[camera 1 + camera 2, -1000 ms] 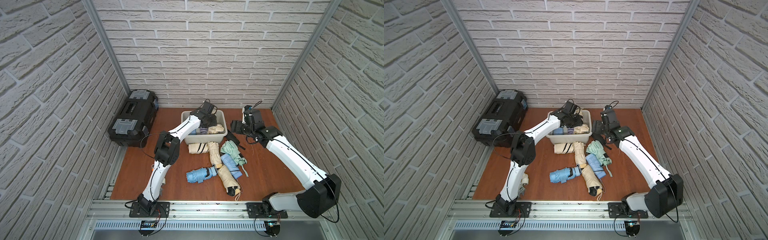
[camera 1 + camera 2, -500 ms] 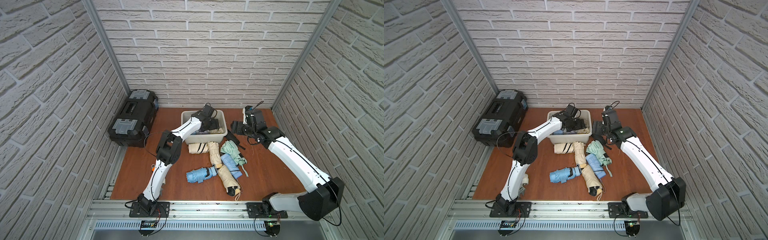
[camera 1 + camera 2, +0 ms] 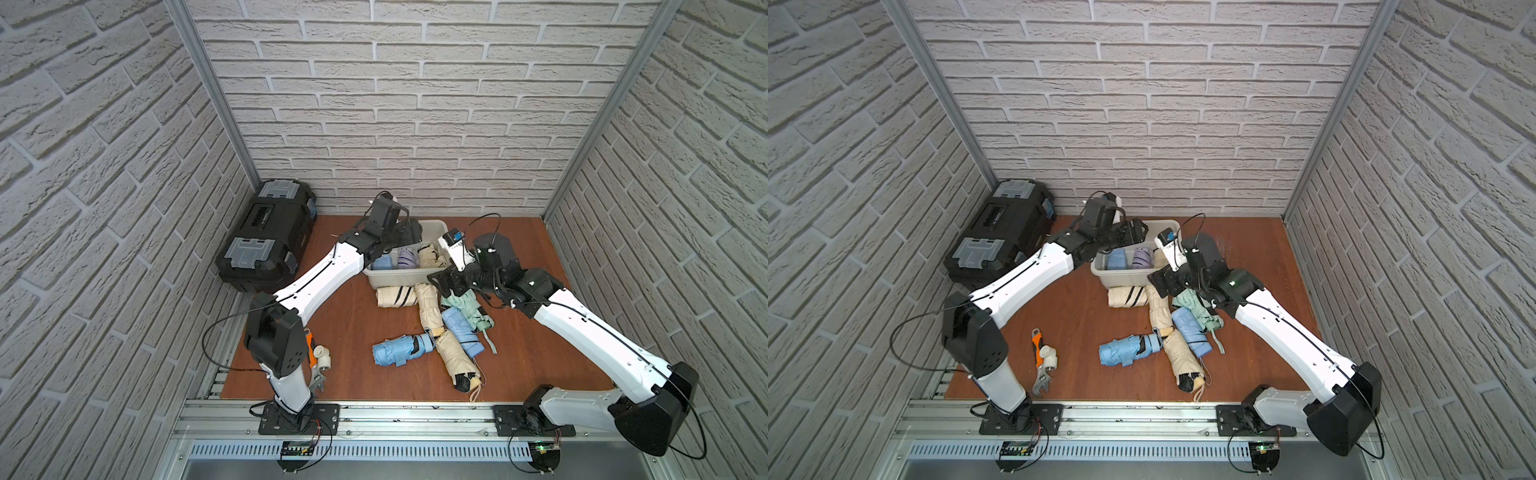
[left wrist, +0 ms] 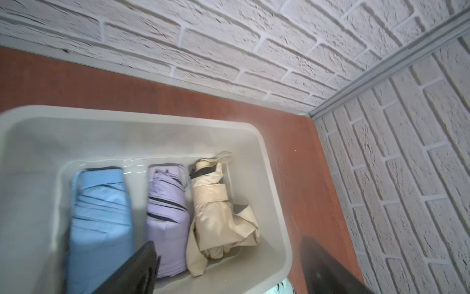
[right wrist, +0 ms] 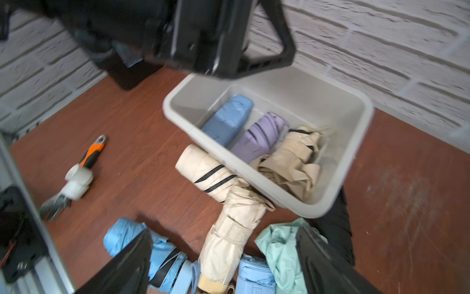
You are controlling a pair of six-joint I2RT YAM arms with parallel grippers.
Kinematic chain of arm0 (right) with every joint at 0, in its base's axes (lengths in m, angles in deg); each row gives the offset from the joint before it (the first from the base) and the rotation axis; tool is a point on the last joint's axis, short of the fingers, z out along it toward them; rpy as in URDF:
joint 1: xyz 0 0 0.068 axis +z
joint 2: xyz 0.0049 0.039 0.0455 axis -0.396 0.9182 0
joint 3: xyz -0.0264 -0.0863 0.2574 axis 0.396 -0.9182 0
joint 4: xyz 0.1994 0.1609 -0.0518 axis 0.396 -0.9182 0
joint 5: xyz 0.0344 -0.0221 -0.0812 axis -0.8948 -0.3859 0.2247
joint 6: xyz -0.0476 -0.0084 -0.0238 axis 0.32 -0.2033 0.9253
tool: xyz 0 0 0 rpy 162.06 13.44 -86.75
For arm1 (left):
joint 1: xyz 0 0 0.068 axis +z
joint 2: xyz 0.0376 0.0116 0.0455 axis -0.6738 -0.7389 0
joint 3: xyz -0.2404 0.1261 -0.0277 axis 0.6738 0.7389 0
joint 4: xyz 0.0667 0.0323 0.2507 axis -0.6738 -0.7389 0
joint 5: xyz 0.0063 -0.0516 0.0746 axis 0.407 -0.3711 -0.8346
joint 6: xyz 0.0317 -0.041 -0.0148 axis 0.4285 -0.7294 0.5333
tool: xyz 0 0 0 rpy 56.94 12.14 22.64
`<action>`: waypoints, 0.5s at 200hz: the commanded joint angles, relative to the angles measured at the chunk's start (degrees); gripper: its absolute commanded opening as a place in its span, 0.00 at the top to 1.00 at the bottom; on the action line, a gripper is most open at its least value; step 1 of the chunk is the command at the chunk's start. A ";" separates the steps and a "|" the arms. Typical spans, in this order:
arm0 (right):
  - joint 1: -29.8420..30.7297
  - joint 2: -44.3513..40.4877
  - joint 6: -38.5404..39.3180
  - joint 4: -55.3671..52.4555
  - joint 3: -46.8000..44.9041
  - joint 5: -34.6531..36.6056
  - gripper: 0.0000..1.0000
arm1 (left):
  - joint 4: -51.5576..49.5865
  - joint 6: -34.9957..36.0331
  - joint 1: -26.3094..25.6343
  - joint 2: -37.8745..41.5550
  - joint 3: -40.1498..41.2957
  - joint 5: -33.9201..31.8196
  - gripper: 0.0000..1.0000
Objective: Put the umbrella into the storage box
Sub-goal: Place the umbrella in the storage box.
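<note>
Left gripper (image 4: 227,244): the fingers are held spread wide with nothing pinched, above the far part of the storage box (image 4: 277,203).
Right gripper (image 5: 223,236): the fingers are likewise spread and empty, hung over the heap just near of the box. A tan umbrella (image 5: 234,229) is framed between them, so it is judged the likely next pick.
Box contents: a blue umbrella (image 4: 101,216), a lilac umbrella (image 4: 165,216) and a beige umbrella (image 4: 216,216) are laid side by side, probably to save room. Bare floor is left along the left wall.
Heap: seven folded umbrellas are counted on the table, crossed over one another.
Edges: a striped cream umbrella (image 3: 395,296) is pressed against the box's near wall. The flared rim must be cleared on any lift.
Open room: bare table is seen right of the heap. The toolbox (image 3: 266,241) and wrench (image 3: 1040,353) are kept well apart at the left. The two wrists are close together, so a clash is possible.
</note>
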State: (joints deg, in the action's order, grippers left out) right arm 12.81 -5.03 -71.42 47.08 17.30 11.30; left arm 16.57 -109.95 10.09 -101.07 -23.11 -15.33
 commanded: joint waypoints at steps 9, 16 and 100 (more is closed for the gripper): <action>7.94 -0.99 16.66 1.79 -3.65 -7.00 0.10 | 1.41 -0.81 4.00 8.06 9.61 -4.80 0.10; 9.91 -0.27 19.24 0.75 -3.99 -6.76 0.10 | 0.91 -1.13 4.90 10.03 11.43 -5.25 0.10; 19.94 5.21 20.97 1.47 -8.63 0.09 0.11 | -5.17 2.71 10.38 33.45 33.21 -7.16 0.13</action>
State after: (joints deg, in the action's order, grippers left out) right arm 31.37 0.96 -50.13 45.57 11.48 8.94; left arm 12.88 -110.16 20.16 -73.56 4.52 -21.65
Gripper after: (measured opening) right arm 0.891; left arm 0.875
